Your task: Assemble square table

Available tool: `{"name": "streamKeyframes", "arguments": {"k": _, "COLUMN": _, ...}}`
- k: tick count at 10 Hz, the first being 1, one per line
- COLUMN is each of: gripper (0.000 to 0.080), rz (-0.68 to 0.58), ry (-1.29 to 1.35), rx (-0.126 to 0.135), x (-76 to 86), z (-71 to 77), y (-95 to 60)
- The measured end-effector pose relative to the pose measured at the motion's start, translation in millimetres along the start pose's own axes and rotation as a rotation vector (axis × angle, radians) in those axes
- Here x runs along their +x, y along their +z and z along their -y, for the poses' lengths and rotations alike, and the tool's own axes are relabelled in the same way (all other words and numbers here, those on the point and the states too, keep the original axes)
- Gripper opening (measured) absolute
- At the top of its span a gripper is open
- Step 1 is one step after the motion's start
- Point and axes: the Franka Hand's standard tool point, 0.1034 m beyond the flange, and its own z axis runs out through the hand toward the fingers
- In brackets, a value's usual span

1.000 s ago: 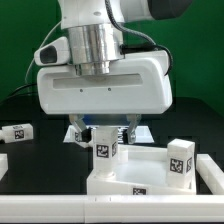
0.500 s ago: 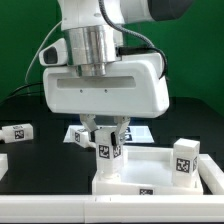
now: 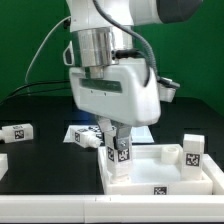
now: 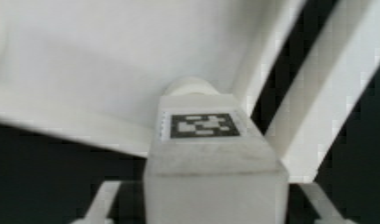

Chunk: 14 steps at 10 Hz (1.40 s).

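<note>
The white square tabletop (image 3: 160,172) lies on the black table at the exterior view's right. My gripper (image 3: 119,152) is shut on an upright white leg (image 3: 121,157) with a tag on its face, standing at the tabletop's near left corner. A second leg (image 3: 192,152) stands upright at the right corner. A third leg (image 3: 17,131) lies loose at the far left. In the wrist view the held leg (image 4: 208,150) fills the middle between both fingers (image 4: 109,198), with the tabletop (image 4: 98,70) behind it.
The marker board (image 3: 78,133) lies behind the gripper. A white bar (image 3: 50,210) runs along the front edge of the table. Another white piece (image 3: 2,164) pokes in at the left edge.
The jaws closed onto the leg. The gripper body turned and shifted toward the exterior view's right, and the tabletop with its standing leg slid right with it.
</note>
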Motion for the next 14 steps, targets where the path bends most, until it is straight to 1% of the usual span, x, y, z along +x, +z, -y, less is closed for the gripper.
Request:
{"name": "streamKeyframes", "arguments": {"k": 1, "gripper": 0.0288, "rz": 0.019, "ry": 0.148, "rx": 0.014, "x": 0.9, "z": 0.6, "y": 1.1}}
{"name": "streamKeyframes", "arguments": {"k": 2, "gripper": 0.0288, "rz": 0.028, "ry": 0.235, "rx": 0.019, "x": 1.5, "z": 0.8, "y": 1.3}}
{"name": "streamKeyframes", "arguments": {"k": 4, "gripper": 0.0288, "rz": 0.03, "ry": 0.36, "rx": 0.018, "x": 2.2, "z": 1.0, "y": 1.3}}
{"name": "streamKeyframes", "arguments": {"k": 5, "gripper": 0.039, "rz": 0.031, "ry": 0.377, "rx": 0.017, "x": 1.5, "z": 0.9, "y": 1.7}}
{"name": "streamKeyframes", "arguments": {"k": 6, "gripper": 0.039, "rz": 0.029, "ry": 0.356, "rx": 0.017, "x": 1.5, "z": 0.8, "y": 1.9}}
{"name": "streamKeyframes", "arguments": {"k": 7, "gripper": 0.0582, "rz": 0.029, "ry": 0.343, "rx": 0.016, "x": 0.4, "z": 0.9, "y": 2.1}}
{"name": "streamKeyframes", "arguments": {"k": 8, "gripper": 0.0582, "rz": 0.023, "ry": 0.159, "rx": 0.021, "x": -2.4, "z": 2.1, "y": 2.6}}
{"name": "streamKeyframes", "arguments": {"k": 9, "gripper": 0.0635, "rz": 0.018, "ry": -0.011, "rx": 0.034, "x": -3.8, "z": 3.9, "y": 2.5}}
{"name": "streamKeyframes", "arguments": {"k": 10, "gripper": 0.0635, "rz": 0.015, "ry": -0.131, "rx": 0.032, "x": -7.4, "z": 4.5, "y": 2.4}}
{"name": "streamKeyframes", "arguments": {"k": 13, "gripper": 0.0649, "rz": 0.008, "ry": -0.292, "rx": 0.03, "x": -4.7, "z": 3.5, "y": 3.2}}
{"name": "streamKeyframes", "arguments": {"k": 14, "gripper": 0.0649, "rz": 0.002, "ry": -0.465, "rx": 0.026, "x": -2.5, "z": 3.3, "y": 2.8}}
